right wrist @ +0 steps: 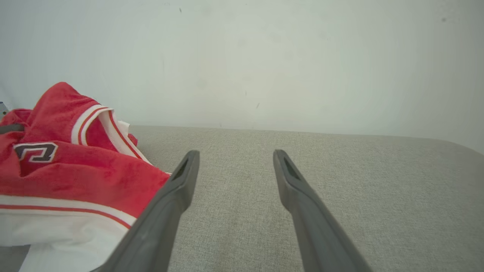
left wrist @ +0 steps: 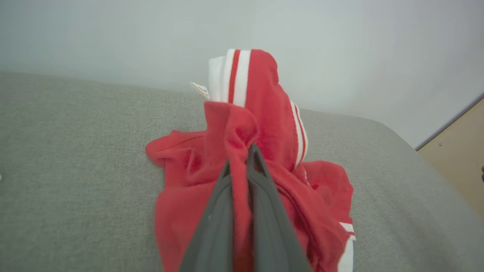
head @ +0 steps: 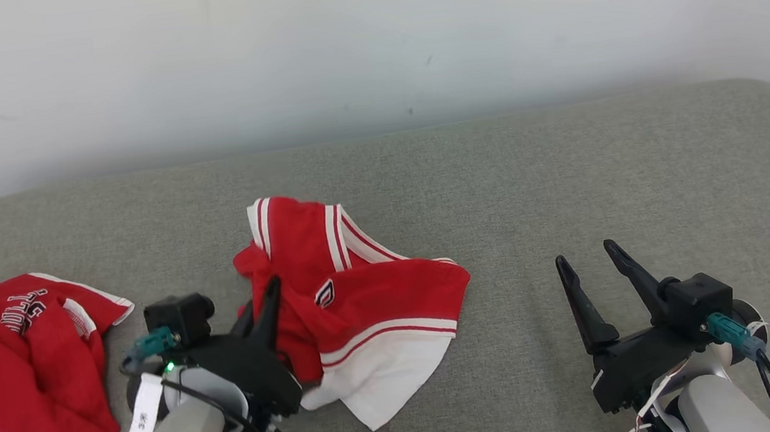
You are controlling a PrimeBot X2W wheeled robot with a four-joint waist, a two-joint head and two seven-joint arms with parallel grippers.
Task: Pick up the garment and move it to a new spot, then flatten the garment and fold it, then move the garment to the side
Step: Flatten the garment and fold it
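Note:
The garment (head: 358, 297) is a crumpled red piece with white stripes and a white hem, lying at the middle of the grey cushion (head: 567, 175). My left gripper (head: 271, 285) is shut on a red fold at the garment's left side. In the left wrist view the fingers (left wrist: 264, 196) pinch a ridge of the red garment (left wrist: 264, 124), which bunches up in front of them. My right gripper (head: 586, 256) stands open over bare cushion to the right of the garment, holding nothing. The right wrist view has its fingers (right wrist: 177, 185) spread apart, the garment (right wrist: 56, 170) at their left.
A second red garment (head: 20, 354) with white lettering lies crumpled at the cushion's left end. A pale wall (head: 366, 39) rises behind the cushion. A strip of tan floor (left wrist: 457, 151) lies beyond the cushion's right end in the left wrist view.

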